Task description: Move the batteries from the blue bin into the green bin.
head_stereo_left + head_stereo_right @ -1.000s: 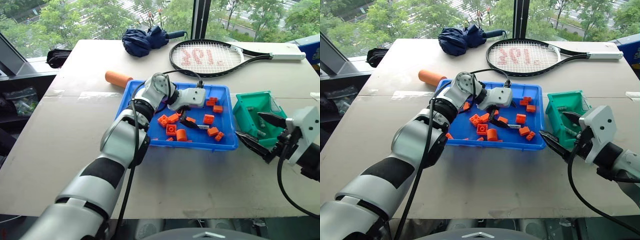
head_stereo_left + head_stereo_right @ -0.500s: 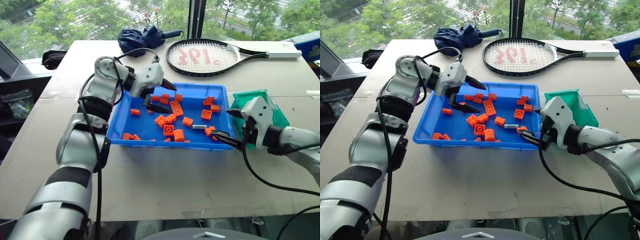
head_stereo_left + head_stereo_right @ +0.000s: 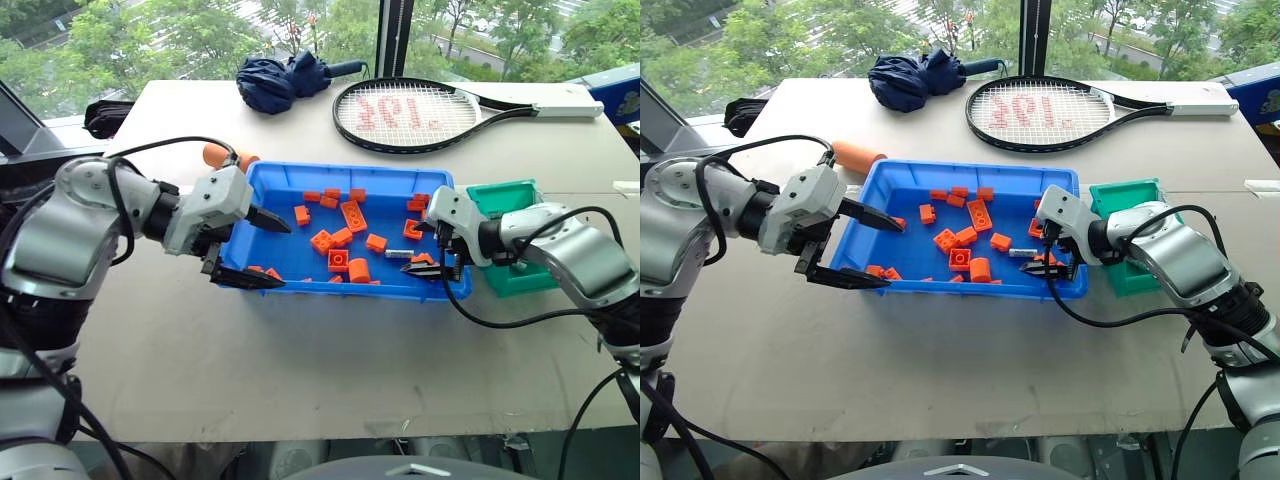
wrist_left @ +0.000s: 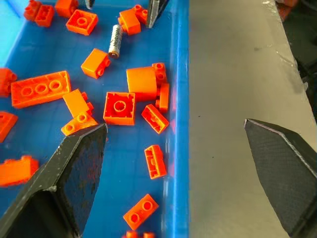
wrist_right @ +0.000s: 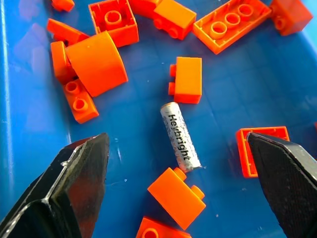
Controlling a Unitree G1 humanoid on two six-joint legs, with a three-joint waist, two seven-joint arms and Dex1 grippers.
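On the right side of the blue bin we have our right gripper poised above one battery, fingers spread wide and holding nothing. That battery lies flat on the bin floor among orange bricks, between the two open fingers but untouched. Our left gripper hangs at the bin's left near corner, also wide open and empty, one finger over the bin and the other outside its rim. We see only this one battery in the blue bin. The green bin stands just right of the blue one; what it holds we cannot tell. We judge that this battery remains to be picked up and carried across.
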